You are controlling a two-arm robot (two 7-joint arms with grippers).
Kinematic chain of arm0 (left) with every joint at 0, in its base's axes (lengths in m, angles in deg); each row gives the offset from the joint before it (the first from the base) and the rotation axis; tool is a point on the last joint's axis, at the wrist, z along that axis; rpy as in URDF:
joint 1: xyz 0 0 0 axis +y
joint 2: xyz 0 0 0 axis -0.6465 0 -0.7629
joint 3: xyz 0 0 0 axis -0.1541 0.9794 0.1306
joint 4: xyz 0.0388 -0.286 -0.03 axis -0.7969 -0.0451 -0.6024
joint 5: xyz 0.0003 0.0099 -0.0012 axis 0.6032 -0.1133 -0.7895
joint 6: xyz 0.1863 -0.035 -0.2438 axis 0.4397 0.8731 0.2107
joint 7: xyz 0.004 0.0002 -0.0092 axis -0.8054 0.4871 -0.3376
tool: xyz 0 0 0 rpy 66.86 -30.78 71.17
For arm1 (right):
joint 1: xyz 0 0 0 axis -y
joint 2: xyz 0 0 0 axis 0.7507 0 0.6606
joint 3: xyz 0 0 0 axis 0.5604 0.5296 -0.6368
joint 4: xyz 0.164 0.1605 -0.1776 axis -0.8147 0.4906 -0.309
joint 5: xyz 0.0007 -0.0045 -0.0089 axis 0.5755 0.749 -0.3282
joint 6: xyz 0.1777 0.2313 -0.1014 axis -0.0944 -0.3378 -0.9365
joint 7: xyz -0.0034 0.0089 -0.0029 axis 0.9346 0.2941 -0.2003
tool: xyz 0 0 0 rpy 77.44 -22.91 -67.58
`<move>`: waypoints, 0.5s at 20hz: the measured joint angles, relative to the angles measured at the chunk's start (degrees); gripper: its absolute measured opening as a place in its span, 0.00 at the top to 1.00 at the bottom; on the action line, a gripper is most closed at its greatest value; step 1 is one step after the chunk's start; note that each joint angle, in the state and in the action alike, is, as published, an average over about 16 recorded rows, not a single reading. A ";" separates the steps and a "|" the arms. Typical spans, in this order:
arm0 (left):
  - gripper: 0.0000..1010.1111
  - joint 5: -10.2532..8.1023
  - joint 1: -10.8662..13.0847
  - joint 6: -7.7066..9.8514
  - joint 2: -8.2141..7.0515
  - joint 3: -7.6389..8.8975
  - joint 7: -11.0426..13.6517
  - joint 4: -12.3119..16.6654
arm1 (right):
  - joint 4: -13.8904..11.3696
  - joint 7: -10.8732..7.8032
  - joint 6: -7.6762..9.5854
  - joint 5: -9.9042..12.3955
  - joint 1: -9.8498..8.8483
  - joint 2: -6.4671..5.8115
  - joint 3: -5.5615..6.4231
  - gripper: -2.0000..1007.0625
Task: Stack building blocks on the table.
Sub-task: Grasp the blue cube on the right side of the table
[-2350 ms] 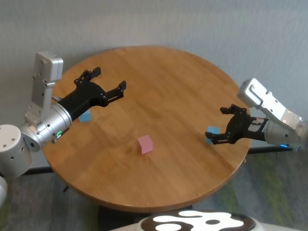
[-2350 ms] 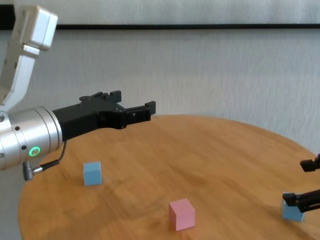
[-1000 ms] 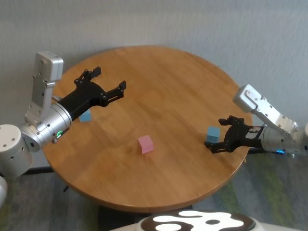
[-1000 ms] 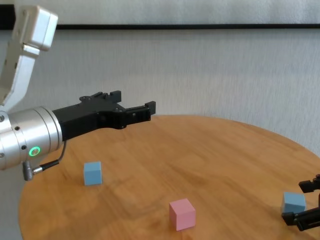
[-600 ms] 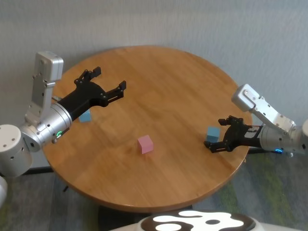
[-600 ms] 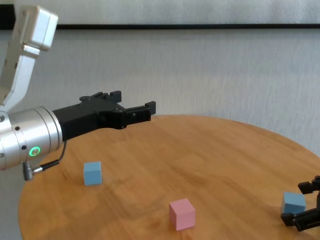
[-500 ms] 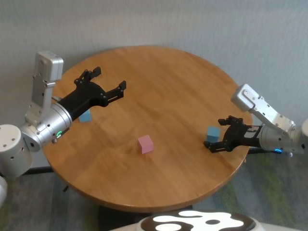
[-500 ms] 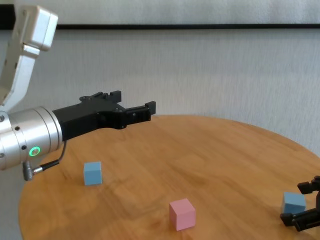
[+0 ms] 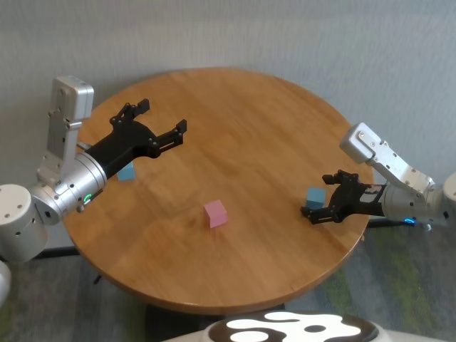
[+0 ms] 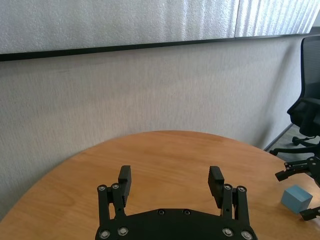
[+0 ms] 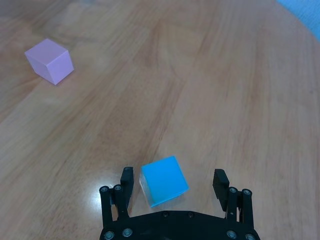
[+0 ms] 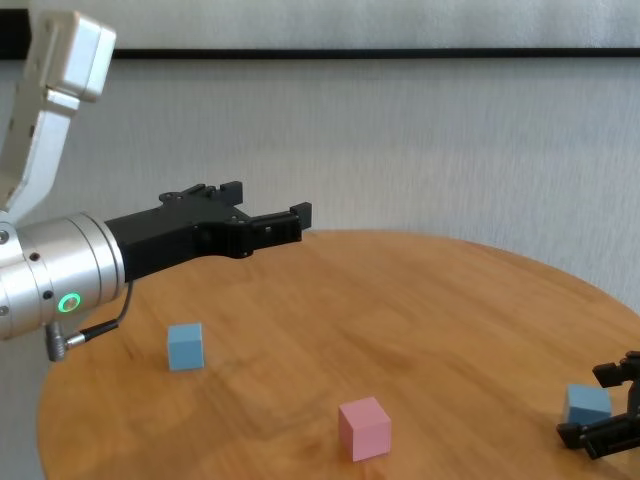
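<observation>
On the round table (image 9: 235,121) the right gripper (image 9: 323,197) sits low at about four o'clock, fingers spread wide with a light blue cube (image 11: 164,180) between them, not pinched. The pink cube (image 9: 215,213) rests near the centre, toward six o'clock. The second blue cube (image 12: 185,346) lies at nine o'clock, beneath the left gripper (image 9: 162,117), which hovers above the tabletop with fingers apart, holding nothing
</observation>
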 joint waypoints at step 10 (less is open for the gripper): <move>0.01 0.00 0.00 0.00 0.00 0.00 0.00 0.00 | 0.12 0.07 0.00 -0.08 0.07 0.07 0.01 0.05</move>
